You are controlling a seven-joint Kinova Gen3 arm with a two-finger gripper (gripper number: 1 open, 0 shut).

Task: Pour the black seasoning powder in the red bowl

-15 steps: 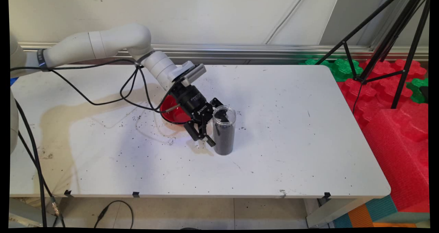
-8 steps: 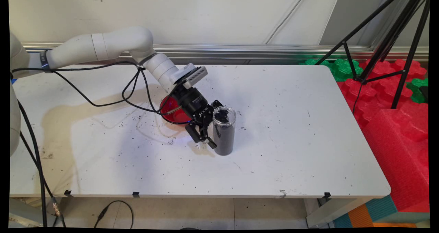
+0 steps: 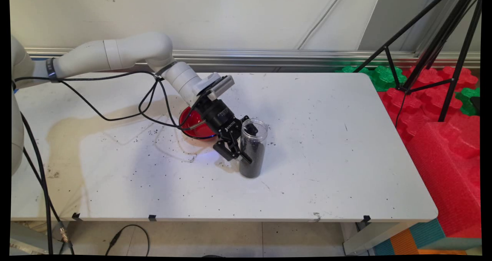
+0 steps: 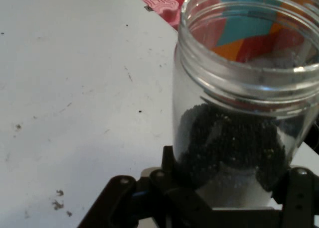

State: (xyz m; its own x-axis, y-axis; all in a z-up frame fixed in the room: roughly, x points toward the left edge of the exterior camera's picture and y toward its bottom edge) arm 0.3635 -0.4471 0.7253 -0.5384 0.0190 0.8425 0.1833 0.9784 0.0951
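Your end effector (image 3: pixel 242 147) is clamped on a clear jar (image 3: pixel 251 147) of dark grains, tilted on the bench (image 3: pixel 326 157); red bowl (image 3: pixel 192 124) at ten o'clock.

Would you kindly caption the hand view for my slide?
Hand gripping a tilted clear jar of black beads above the white table.

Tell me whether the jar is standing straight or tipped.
Tipped: the jar leans, its open mouth toward the right, in the claw.
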